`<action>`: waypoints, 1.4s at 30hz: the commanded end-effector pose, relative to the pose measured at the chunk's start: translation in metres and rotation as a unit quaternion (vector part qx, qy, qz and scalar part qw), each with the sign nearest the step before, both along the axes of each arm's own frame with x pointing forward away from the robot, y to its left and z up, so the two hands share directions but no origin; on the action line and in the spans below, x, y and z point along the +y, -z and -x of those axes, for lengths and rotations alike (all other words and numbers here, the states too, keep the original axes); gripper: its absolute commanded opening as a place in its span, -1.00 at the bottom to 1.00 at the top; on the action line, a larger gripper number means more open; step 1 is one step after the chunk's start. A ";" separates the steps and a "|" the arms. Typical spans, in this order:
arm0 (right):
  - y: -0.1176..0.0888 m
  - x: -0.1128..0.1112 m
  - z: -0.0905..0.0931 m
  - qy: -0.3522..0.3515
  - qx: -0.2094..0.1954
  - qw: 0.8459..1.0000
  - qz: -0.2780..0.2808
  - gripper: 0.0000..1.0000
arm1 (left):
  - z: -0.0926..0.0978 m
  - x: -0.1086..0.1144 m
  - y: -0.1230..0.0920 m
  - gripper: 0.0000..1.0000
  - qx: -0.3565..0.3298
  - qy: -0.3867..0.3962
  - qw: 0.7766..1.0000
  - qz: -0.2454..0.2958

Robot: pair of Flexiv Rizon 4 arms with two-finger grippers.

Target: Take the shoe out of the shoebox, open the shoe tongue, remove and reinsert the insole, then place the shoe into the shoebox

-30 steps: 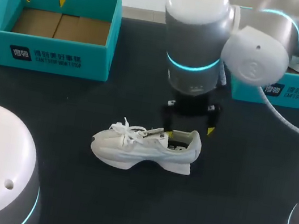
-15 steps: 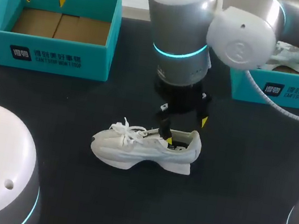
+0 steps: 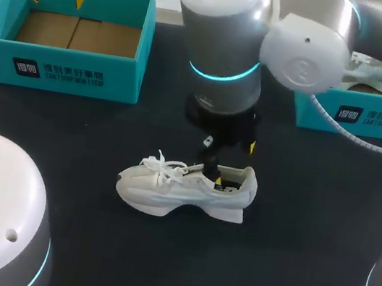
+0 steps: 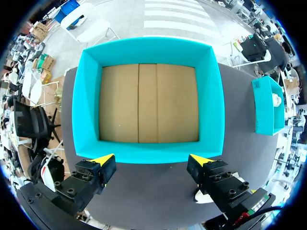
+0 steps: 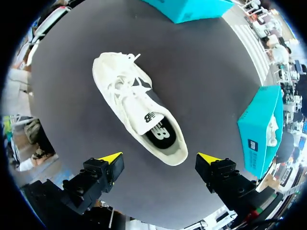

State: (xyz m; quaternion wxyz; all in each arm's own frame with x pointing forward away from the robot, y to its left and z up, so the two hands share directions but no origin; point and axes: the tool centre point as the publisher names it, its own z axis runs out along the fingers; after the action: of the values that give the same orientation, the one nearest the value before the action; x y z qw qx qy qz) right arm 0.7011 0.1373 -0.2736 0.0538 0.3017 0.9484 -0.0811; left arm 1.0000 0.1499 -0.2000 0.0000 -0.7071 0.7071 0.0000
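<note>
The right fingers are released and spread wide above the heel end of the shoe, holding nothing. The shoe stands on its sole on the tabletop, outside the shoebox. It looks light, with a soft upper that would buckle under a pinch and a firmer sole. The tongue is probably best pinched at its free edge, just beside the dark insole. The matte black tabletop may let the shoe slide. Well apart from the shoe, the left fingers, also released, hover at the shoebox's wall.
</note>
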 end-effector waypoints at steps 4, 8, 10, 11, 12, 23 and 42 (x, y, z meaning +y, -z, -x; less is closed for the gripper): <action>-0.005 -0.016 0.007 -0.075 -0.015 0.997 -0.018 1.00 | 0.000 0.000 0.000 1.00 0.000 0.000 1.000 0.000; -0.005 -0.016 0.007 -0.075 -0.015 0.997 -0.018 1.00 | 0.000 0.000 0.000 1.00 0.000 0.000 1.000 0.000; -0.005 -0.016 0.007 -0.075 -0.015 0.997 -0.018 1.00 | 0.000 0.000 0.000 1.00 0.000 0.000 1.000 0.000; -0.005 -0.016 0.007 -0.075 -0.015 0.997 -0.018 1.00 | 0.000 0.000 0.000 1.00 0.000 0.000 1.000 0.000; -0.005 -0.016 0.007 -0.075 -0.015 0.997 -0.018 1.00 | 0.000 0.000 0.000 1.00 0.000 0.000 1.000 0.000; -0.001 -0.036 0.013 -0.069 -0.039 0.978 -0.191 1.00 | 0.000 0.000 0.000 1.00 0.000 0.000 1.000 0.000; 0.017 -0.107 0.006 -0.177 -0.096 0.926 -0.319 1.00 | 0.000 0.000 0.000 1.00 0.000 0.000 1.000 0.000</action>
State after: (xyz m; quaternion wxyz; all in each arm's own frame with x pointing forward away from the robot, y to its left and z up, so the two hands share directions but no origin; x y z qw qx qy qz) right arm 0.7028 0.0552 -0.2817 0.0269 0.1628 0.9841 0.0662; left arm 1.0000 0.1499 -0.2000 0.0000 -0.7071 0.7071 0.0000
